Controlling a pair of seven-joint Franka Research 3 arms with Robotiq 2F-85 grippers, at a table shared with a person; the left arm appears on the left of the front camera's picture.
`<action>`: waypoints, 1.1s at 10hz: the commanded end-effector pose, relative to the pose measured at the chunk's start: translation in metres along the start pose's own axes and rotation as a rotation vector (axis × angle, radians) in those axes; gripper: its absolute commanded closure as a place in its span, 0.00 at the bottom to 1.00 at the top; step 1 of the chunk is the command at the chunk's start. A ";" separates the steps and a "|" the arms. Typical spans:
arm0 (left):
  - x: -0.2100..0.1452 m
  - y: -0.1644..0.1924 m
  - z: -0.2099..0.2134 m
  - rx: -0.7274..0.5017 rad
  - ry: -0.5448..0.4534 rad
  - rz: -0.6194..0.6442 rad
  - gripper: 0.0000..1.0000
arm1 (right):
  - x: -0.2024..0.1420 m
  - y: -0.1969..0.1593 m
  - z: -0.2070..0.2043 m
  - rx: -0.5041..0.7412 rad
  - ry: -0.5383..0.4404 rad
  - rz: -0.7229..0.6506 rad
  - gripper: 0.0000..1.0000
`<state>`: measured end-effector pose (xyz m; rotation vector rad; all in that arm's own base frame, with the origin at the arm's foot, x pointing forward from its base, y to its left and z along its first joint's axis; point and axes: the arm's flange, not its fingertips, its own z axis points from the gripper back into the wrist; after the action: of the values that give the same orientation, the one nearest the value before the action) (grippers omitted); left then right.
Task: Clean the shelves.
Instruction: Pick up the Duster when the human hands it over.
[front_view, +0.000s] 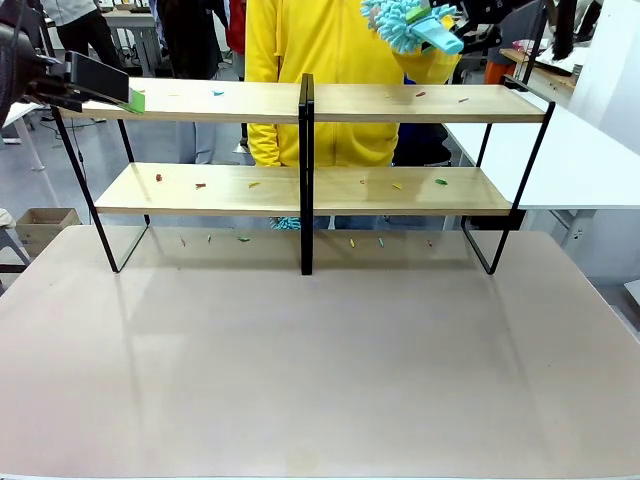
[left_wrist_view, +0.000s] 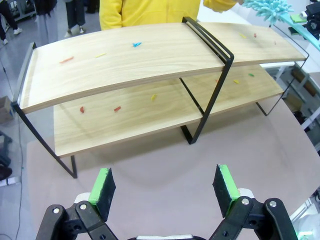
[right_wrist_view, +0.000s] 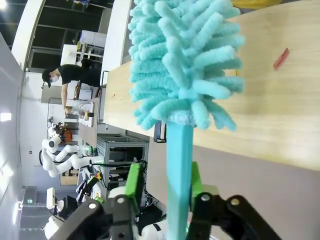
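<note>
beige worktop (front_view: 320, 380) takes up the near ground, bare in front; the shelves (front_view: 340, 197) stand across its far half, two long light-wood boards on a thin black frame with a black upright in the middle, both boards level; small coloured scraps (front_view: 158, 177) lie scattered on both boards, red, yellow, green and one blue on the top board left of the upright; a few more coloured specks show below the lower board, whether on the worktop or mirrored in it i cannot tell; behind the shelves stands a person (front_view: 330, 60) in a yellow top, close to the far edge; a white table (front_view: 590, 160) adjoins at the right, and a cardboard box (front_view: 40, 225) sits on the floor at the left; the right pincer (right_wrist_view: 162, 182) is closed on the stick of a teal duster (right_wrist_view: 182, 65), green pads pressed to either side of the stick, the fluffy head standing out beyond the fingertips; in its wrist view the head hangs over a wood board that carries a red scrap; from the front the duster is up right of the upright, above the top board and clear of it, in front of the yellow top; the left pincer (left_wrist_view: 165, 187) is open, its green pads wide apart with nothing between them; it looks down on the shelves from their left end, and from the front it is beside the left end of the top board
</note>
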<state>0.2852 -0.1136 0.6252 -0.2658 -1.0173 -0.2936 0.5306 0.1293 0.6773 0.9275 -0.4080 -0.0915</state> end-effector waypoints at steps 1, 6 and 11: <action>0.000 0.000 0.000 -0.001 0.000 0.000 0.00 | -0.001 0.001 0.001 -0.001 -0.027 -0.005 0.96; 0.000 0.000 0.000 -0.001 0.000 0.000 0.00 | 0.000 -0.005 0.001 -0.021 -0.045 -0.011 1.00; 0.000 0.000 0.000 -0.001 0.000 0.000 0.00 | -0.058 -0.031 0.141 -0.089 0.109 0.197 1.00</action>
<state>0.2848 -0.1140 0.6256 -0.2659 -1.0182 -0.2943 0.4673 0.0612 0.7099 0.8368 -0.4043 0.0381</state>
